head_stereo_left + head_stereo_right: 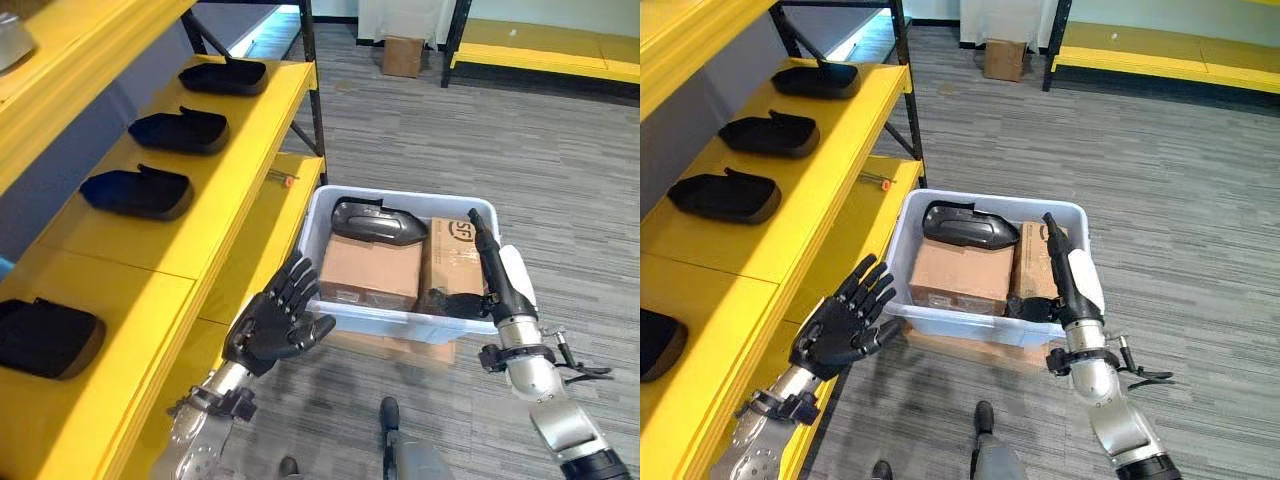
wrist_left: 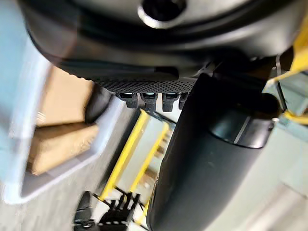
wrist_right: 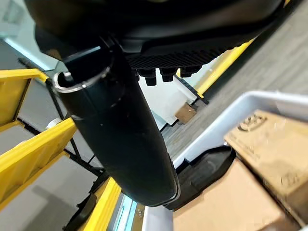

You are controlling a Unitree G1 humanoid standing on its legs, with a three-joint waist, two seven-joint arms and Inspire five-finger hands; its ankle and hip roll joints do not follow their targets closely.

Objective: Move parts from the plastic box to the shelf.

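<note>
Beside the yellow shelf sits our plastic box, a pale tub resting on the grey carpet floor with a flat piece of cardboard under its near edge. Within the box we see one black moulded part lying along the wall farthest from us, on top of the wider of two brown cardboard cartons: a wider carton on the shelf side and a narrower carton on the side away from the shelf.

We hold our left hand just outside the box's near corner, between the box and the shelf; its fingers are spread and nearly straight, and it has hold of nothing. Our right hand reaches over the box's near wall on the side away from the shelf, its fingers stretched out straight above the narrower carton, nothing clasped in them.

On the shelf's middle board three black parts lie in a row: one part at the far end by the black upright post, a second part nearer, and a third part nearer again. A fourth black part lies on the same board closest to us, well apart from the row. Across the floor from the box, a small cardboard box stands against the far wall.
</note>
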